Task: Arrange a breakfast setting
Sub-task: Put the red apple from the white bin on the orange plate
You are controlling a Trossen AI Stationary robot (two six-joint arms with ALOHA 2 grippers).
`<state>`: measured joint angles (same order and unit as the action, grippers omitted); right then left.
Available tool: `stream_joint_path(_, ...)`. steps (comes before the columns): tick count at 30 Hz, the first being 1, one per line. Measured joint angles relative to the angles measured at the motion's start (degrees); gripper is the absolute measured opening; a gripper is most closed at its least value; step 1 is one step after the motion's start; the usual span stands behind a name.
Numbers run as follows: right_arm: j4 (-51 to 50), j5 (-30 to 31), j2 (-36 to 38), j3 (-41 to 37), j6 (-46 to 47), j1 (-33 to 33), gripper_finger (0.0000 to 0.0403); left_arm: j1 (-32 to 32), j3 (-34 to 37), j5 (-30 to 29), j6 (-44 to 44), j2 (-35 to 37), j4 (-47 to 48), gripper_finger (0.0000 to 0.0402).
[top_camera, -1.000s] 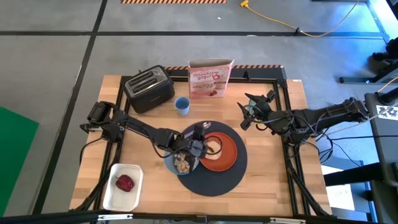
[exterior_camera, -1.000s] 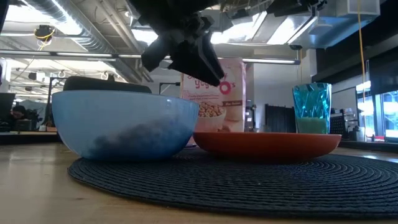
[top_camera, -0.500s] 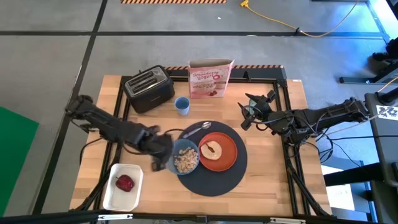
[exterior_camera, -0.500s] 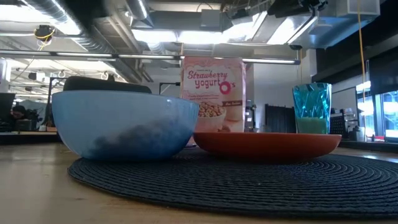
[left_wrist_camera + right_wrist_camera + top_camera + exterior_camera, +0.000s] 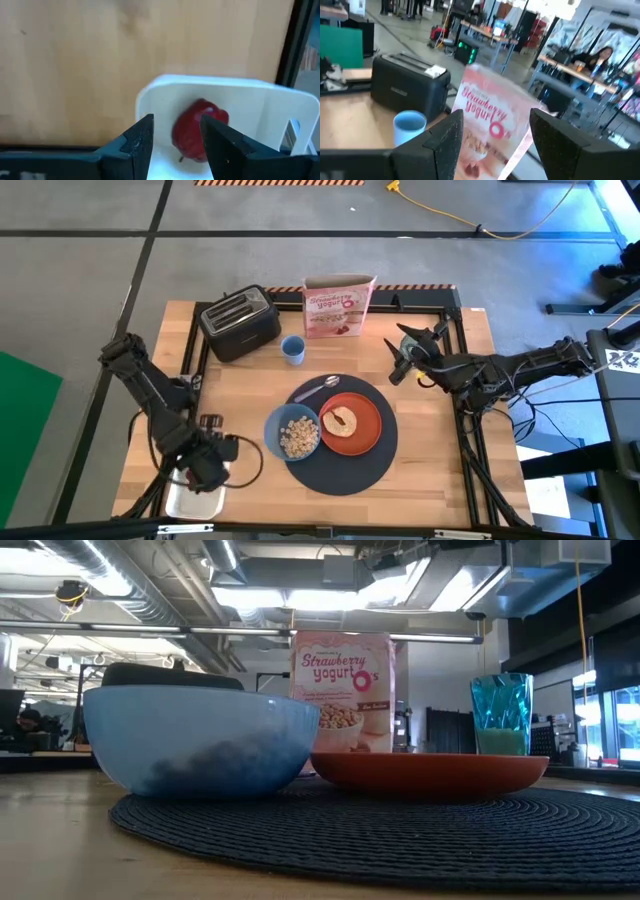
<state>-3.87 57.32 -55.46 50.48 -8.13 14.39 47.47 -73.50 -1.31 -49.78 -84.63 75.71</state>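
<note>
Change: the left gripper (image 5: 207,467) has swung from the bowl (image 5: 293,432) to hang over the white tray (image 5: 177,498) at the tabletop's near-left corner.
Left gripper: fingers parted, above the apple (image 5: 199,129), not clenched.
Right gripper (image 5: 402,360): released, waiting right of the mat (image 5: 340,476).
Setting: cereal in bowl, toast (image 5: 345,420) on plate (image 5: 372,432).
Meaning: apple likely next.

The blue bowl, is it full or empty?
Partly full: the blue bowl holds cereal, seen from above.
</note>
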Motion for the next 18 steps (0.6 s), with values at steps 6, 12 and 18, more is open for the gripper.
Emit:
stream_joint_path(6,2.83,-8.18,-0.41,0.02,-2.69,-3.99,0.0218,4.71,2.52,2.94,-3.96,-0.6,-3.39,0.0158)
stream_joint_path(12,4.44,-12.56,-1.42,0.02,-2.88,-9.65,0.0218,7.43,4.88,5.47,-11.5,-0.62,-5.92,0.0206)
stream_joint_path(18,5.52,-22.86,-2.32,0.01,-2.79,-14.79,0.0218,10.24,9.0,5.8,-11.55,-0.6,-13.25,0.0268)
